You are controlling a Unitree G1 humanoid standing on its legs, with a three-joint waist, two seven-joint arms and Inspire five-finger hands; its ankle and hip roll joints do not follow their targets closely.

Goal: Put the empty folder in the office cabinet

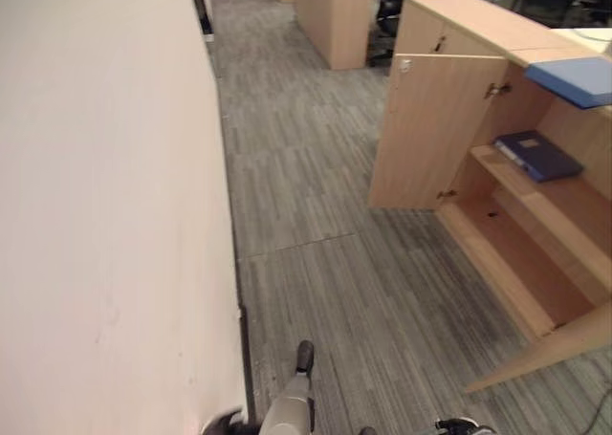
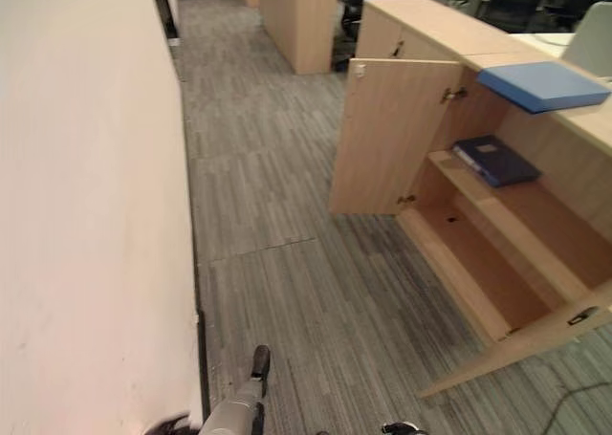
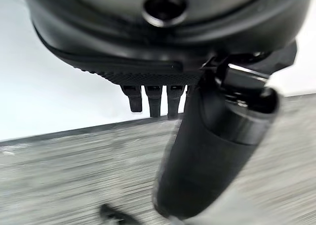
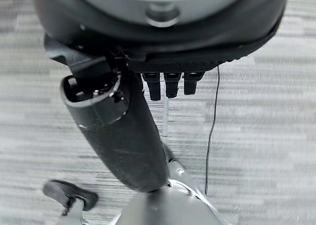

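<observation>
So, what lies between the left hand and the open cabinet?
In the left eye view, bare grey carpet separates the left hand from the open cabinet.

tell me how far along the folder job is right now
Done: the cabinet door stands open, and a dark blue folder already lies on the upper shelf. In hand: nothing; the left hand and right hand hang over the carpet, fingers relaxed, holding nothing. Left: a light blue folder lies on the cabinet top, untouched, possibly the one to shelve.
</observation>
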